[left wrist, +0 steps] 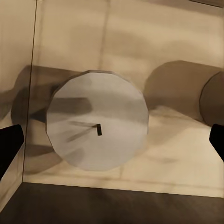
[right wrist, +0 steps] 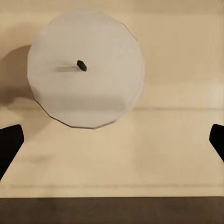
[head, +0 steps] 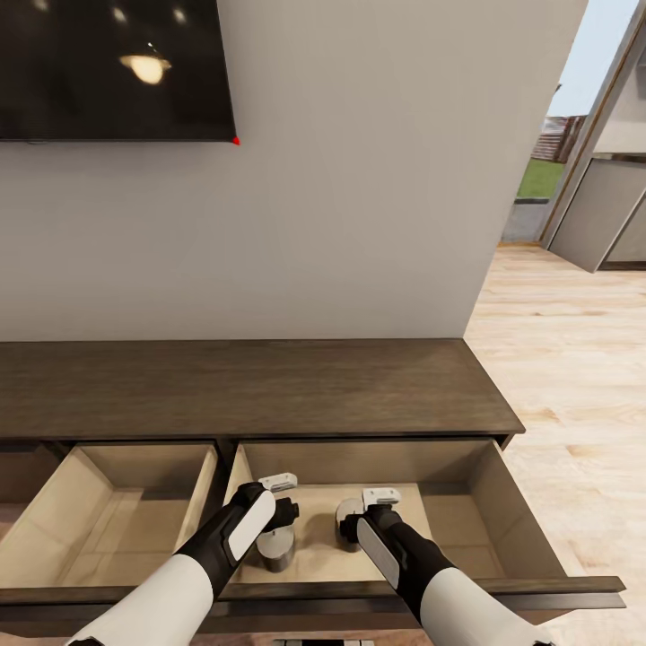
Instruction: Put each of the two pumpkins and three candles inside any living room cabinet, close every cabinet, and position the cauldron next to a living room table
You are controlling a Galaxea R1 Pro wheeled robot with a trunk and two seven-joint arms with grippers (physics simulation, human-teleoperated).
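Note:
The dark brown cabinet (head: pixel 251 386) stands against the wall with two drawers pulled out. Two cream candles stand upright on the pale floor of the right drawer (head: pixel 525 529). One candle (head: pixel 276 549) (left wrist: pixel 97 126) is directly under my left gripper (head: pixel 283 508) (left wrist: pixel 113 142), which is open, its black fingertips (left wrist: pixel 9 145) spread wide of the candle. The other candle (head: pixel 346 519) (right wrist: pixel 85 69) sits just off my right gripper (head: pixel 370 513) (right wrist: pixel 112 143), also open with nothing between its fingertips (right wrist: pixel 9 144). The second candle's edge (left wrist: pixel 212 100) shows in the left wrist view.
The left drawer (head: pixel 117 520) is open too, and I see nothing in it. The right drawer's dark front panel (head: pixel 502 588) juts toward me. A black TV (head: pixel 108 67) hangs on the wall above. Wood floor (head: pixel 574 377) runs right toward a doorway.

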